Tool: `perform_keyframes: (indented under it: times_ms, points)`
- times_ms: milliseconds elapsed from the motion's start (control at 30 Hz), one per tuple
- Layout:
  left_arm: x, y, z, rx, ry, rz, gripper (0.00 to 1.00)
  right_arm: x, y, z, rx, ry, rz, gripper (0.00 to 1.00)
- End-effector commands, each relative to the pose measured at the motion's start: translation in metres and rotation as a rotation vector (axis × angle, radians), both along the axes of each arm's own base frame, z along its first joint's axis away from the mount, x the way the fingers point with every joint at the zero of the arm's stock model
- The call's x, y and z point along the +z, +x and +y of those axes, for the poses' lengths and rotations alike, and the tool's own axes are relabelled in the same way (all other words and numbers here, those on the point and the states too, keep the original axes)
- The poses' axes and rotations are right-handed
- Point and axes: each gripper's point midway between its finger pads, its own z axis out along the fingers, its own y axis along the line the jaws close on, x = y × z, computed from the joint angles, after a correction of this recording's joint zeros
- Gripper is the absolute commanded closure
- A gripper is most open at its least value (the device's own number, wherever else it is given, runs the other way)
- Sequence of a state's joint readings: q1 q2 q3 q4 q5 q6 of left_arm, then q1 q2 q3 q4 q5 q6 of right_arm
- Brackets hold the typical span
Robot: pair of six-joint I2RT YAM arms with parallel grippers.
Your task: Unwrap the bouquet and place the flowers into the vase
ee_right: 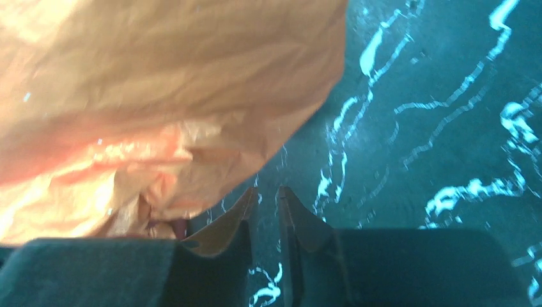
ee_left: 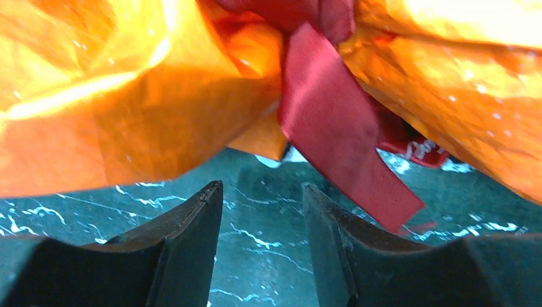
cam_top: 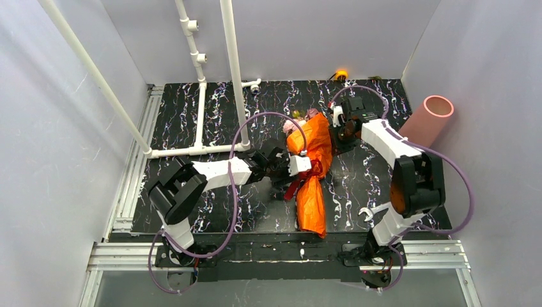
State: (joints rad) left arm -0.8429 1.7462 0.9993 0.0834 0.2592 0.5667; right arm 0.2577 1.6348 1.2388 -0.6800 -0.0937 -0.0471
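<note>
Orange-wrapped bouquet (cam_top: pixel 311 173), dark red ribbon (ee_left: pixel 332 121) tied (lying at table (cam_top: pixel 371 179) centre): left gripper (ee_left: pixel 262 187) jaws apart, empty; right gripper (ee_right: pixel 267 192) nearly closed, empty.

Bouquet (cam_top: pixel 313 185) wrapping: glossy, crinkled orange. Ribbon (ee_left: pixel 332 128): dark red, white print. Flowers (cam_top: pixel 290 126): pink. Vase (cam_top: pixel 427 121), upper right of frame: plain salmon-pink. Table (cam_top: pixel 358 185): black, white marbled veining. Pipes (cam_top: pixel 231 70), upper left: white.

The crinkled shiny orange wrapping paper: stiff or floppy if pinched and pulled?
The crinkled shiny orange wrapping paper looks thin and creased, so it probably flops and crumples. Its glossy sheen suggests it may slip in a grip. The dark red ribbon cinching it likely keeps it bunched.
</note>
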Motion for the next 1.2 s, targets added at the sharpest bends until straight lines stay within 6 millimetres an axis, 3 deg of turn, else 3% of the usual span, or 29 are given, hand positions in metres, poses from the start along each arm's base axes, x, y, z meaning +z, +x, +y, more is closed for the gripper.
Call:
perform_keyframes:
  times_ms: [0,133,267,367,500,600,700,767,867,1000,1167]
  points:
    - [0.026,0.025,-0.026,-0.037,-0.072,-0.120,0.52,-0.022,0.017,0.026,0.076,0.105,-0.007,0.76]
    - [0.032,0.032,-0.042,-0.093,-0.118,-0.165,0.51,-0.046,0.017,0.041,0.127,0.176,0.043,0.77]
    - [0.054,0.025,-0.061,-0.211,-0.205,-0.205,0.51,-0.056,0.011,0.068,0.173,0.319,0.112,0.81]
    - [0.075,0.024,-0.075,-0.256,-0.264,-0.219,0.51,-0.040,0.008,0.102,0.184,0.521,0.125,0.83]
    - [0.104,0.035,-0.087,-0.251,-0.313,-0.264,0.51,0.004,0.009,0.145,0.203,0.771,0.078,0.84]
    - [0.113,0.034,-0.087,-0.267,-0.323,-0.288,0.51,0.031,0.014,0.158,0.201,0.885,0.031,0.82]
    - [0.101,0.032,-0.080,-0.278,-0.298,-0.278,0.51,0.009,0.011,0.136,0.201,0.695,0.037,0.72]
    - [0.088,0.033,-0.075,-0.271,-0.270,-0.266,0.51,-0.008,0.018,0.103,0.190,0.517,0.007,0.57]
    - [0.072,0.041,-0.066,-0.235,-0.238,-0.233,0.51,-0.016,0.032,0.046,0.141,0.355,-0.014,0.47]
    - [0.057,0.051,-0.056,-0.209,-0.199,-0.212,0.50,-0.004,0.044,0.009,0.139,0.231,-0.028,0.35]
    - [0.056,0.067,-0.052,-0.167,-0.193,-0.184,0.50,0.033,0.061,0.001,0.140,0.197,-0.068,0.23]
